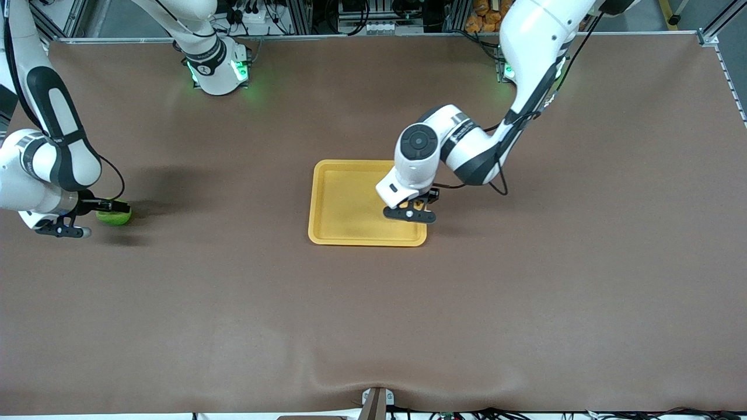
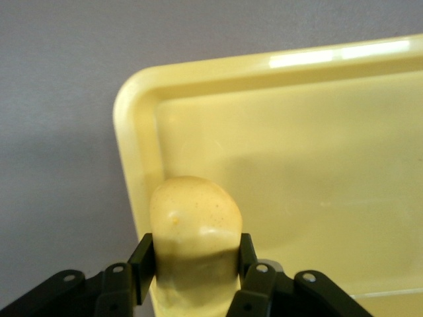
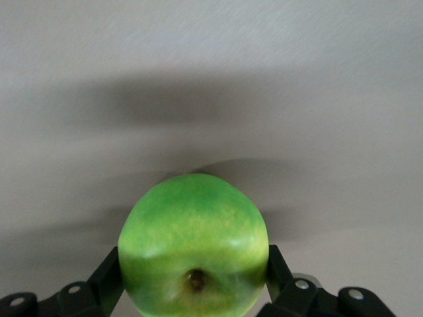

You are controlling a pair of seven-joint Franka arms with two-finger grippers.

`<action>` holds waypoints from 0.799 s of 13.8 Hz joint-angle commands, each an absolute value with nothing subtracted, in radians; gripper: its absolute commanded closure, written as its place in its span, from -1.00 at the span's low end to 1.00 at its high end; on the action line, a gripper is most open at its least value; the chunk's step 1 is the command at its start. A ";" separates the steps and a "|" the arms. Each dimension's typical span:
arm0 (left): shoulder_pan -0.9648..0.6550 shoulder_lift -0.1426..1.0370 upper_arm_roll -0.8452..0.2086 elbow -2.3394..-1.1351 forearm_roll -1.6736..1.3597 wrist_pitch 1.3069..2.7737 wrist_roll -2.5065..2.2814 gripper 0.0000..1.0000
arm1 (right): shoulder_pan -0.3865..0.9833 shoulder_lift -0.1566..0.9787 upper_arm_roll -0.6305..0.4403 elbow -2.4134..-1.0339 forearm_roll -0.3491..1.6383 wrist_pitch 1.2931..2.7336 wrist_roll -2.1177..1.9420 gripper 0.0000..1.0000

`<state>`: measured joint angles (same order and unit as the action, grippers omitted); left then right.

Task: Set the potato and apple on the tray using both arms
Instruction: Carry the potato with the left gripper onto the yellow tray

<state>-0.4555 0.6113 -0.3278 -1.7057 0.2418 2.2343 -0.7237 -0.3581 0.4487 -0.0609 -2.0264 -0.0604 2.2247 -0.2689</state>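
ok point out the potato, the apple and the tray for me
potato [image 2: 195, 218]: left wrist view, on its rounded top above the fingers.
apple [image 3: 192, 228]: right wrist view, on its green skin above the stem dimple.
tray [image 1: 341, 201]: front view, on its bare floor.

Brown table [image 1: 373, 326] lay open across the lower half of the frame and the whole right-hand side, nothing standing on it. At frame centre the tray [image 1: 344, 201] showed a bare floor over most of its area, only its raised rim to clear; the left gripper [image 1: 415, 205], clamped on the potato [image 2: 195, 231], occupied the upper right corner of the tray. At far left edge the right gripper [image 1: 105, 207], closed on the apple [image 1: 115, 216], blocked that spot; open table lay between it and the tray.
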 commanded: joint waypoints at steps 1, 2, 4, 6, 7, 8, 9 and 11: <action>-0.485 0.660 -0.316 -1.649 0.319 2.212 -0.768 0.95 | -0.365 0.436 -0.031 -1.912 -0.060 2.032 -0.281 1.00; -0.485 0.670 -0.316 -1.649 0.334 2.212 -0.773 0.95 | -0.362 0.434 -0.029 -1.899 -0.060 2.014 -0.281 1.00; -0.502 0.690 -0.314 -1.637 0.339 2.212 -0.801 0.94 | -0.359 0.420 -0.020 -1.893 -0.060 1.996 -0.279 1.00; -0.502 0.693 -0.308 -1.637 0.339 2.212 -0.828 0.90 | -0.359 0.402 -0.003 -1.881 -0.058 1.944 -0.278 1.00; -0.503 0.698 -0.307 -1.637 0.339 2.212 -0.830 0.88 | -0.359 0.388 0.017 -1.869 -0.058 1.907 -0.278 1.00; -0.503 0.698 -0.307 -1.637 0.339 2.212 -0.831 0.85 | -0.359 0.376 0.032 -1.852 -0.058 1.869 -0.272 1.00; -0.503 0.699 -0.307 -1.637 0.339 2.212 -0.845 0.83 | -0.357 0.368 0.038 -1.826 -0.058 1.826 -0.268 1.00; -0.505 0.703 -0.308 -1.637 0.339 2.212 -0.903 0.38 | -0.348 0.373 0.046 -1.773 -0.058 1.758 -0.268 1.00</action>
<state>-0.4836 0.6866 -0.3200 -1.6676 0.3156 2.2342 -0.8407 -0.3503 0.3883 0.0361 -1.8150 -0.0604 1.8209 -0.2686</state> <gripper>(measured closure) 0.463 0.119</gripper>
